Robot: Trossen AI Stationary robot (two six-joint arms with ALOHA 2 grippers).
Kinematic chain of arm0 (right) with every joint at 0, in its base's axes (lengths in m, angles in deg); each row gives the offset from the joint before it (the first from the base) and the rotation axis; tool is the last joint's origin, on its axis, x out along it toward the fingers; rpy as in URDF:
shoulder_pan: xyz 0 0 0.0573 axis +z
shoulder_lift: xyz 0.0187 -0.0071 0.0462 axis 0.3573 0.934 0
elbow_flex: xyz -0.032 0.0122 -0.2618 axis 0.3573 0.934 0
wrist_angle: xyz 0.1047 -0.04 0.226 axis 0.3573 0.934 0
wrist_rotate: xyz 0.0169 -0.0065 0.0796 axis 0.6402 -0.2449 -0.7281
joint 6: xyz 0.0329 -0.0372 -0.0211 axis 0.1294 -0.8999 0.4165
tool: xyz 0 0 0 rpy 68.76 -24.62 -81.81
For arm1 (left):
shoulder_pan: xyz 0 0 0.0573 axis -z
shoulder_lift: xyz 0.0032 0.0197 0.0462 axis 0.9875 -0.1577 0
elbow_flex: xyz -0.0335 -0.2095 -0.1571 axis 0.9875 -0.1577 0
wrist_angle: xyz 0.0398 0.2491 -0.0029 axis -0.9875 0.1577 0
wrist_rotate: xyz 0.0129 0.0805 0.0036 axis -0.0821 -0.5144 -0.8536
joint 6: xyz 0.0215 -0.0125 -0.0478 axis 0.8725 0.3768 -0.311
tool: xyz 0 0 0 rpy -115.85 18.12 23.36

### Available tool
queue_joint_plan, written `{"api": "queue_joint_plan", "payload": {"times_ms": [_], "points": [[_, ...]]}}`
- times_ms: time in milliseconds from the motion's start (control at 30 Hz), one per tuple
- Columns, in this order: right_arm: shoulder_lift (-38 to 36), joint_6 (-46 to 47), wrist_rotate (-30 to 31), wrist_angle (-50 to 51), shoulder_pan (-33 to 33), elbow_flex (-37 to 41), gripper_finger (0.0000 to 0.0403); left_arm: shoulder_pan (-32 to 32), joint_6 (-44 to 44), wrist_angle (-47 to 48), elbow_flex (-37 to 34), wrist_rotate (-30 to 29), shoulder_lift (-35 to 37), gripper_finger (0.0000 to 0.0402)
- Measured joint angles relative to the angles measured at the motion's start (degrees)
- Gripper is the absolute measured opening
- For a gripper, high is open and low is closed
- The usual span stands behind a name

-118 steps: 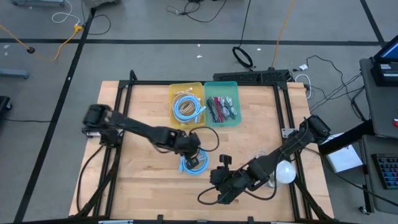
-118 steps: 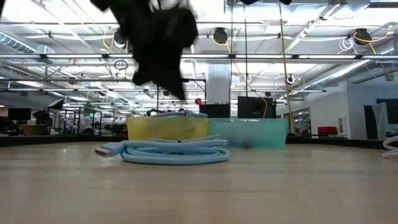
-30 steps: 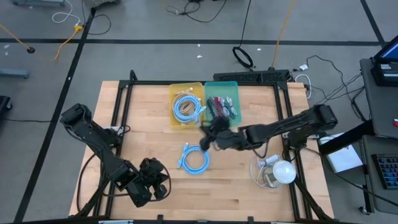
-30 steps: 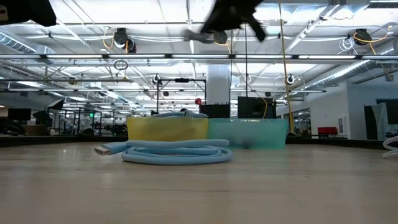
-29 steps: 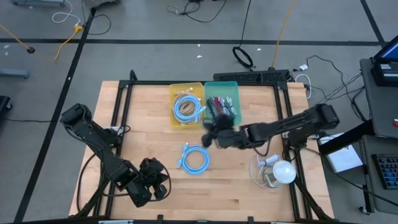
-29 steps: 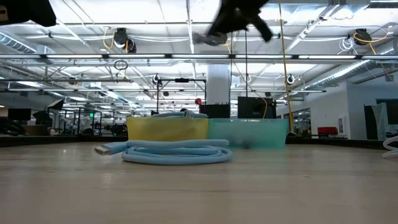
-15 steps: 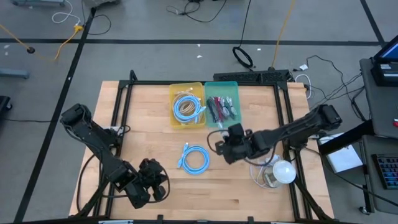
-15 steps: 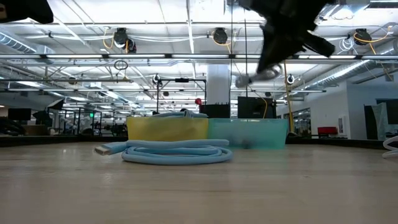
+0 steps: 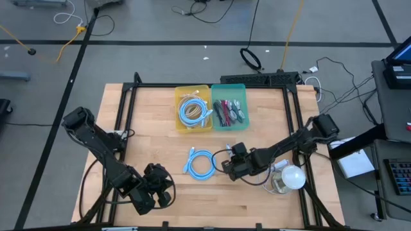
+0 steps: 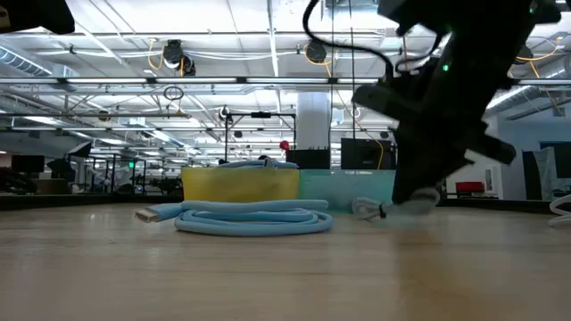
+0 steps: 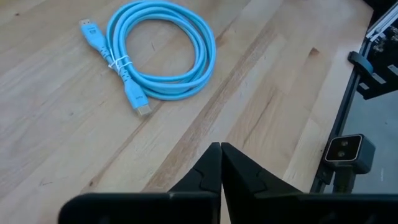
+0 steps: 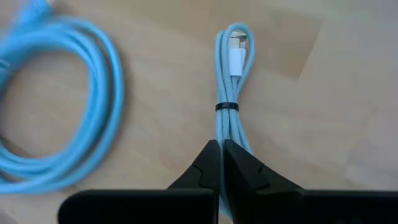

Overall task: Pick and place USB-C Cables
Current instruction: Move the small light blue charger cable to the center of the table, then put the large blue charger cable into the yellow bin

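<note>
A light blue coiled USB-C cable (image 9: pixel 201 162) lies flat on the table's middle and also shows in the left wrist view as the coil (image 11: pixel 161 53). My right gripper (image 9: pixel 230 168) is low over the table just right of that coil, shut on a short pale teal cable bundle (image 12: pixel 229 93) bound by a black tie. My left gripper (image 11: pixel 221 149) is shut on nothing and waits near the near-left edge (image 9: pixel 160 187). More coils fill a yellow bin (image 9: pixel 192 108). Short cables lie in a teal bin (image 9: pixel 230 108). My right gripper pinches the short pale teal cable bundle at one end (image 12: pixel 225 135), between its two fingers. The fingers slant down from the table's right and lie along the bundle. The bundle reaches away from the fingertips, with its white connector end (image 12: pixel 237 59) low at the table top (image 10: pixel 368 210).
A clear-white cord with a round white bulb (image 9: pixel 290 176) sits near the table's right edge, close in front of my right arm. The two bins stand side by side at the far middle. Bare wood lies between the coil and my left gripper.
My right gripper, still shut, has carried the short cable from above the teal bin toward the near edge and down to the table beside the light blue coil. The coil has not moved.
</note>
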Motion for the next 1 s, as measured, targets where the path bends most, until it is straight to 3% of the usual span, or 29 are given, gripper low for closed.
{"api": "queue_joint_plan", "payload": {"times_ms": [467, 700, 867, 1000], "points": [[3.12, -4.11, -2.78, -4.58, 0.78, 0.05, 0.0010, -0.02, -0.51, -0.44, 0.00, 0.92, -0.02, 0.0003], [-0.70, -12.07, -4.35, -12.32, 0.82, 0.05, 0.0095, -0.02, 0.07, -0.42, 0.00, 0.79, -0.02, 0.0015], [-6.34, -14.12, -1.63, -13.41, 0.80, 0.08, 0.0167, -0.03, 1.55, -0.93, -0.01, 0.44, -0.02, 0.0016], [-13.04, -19.17, 0.63, -22.06, 0.89, 0.10, 0.0213, -2.68, 15.61, -7.63, 0.00, 2.49, -0.04, 0.0017]]}}
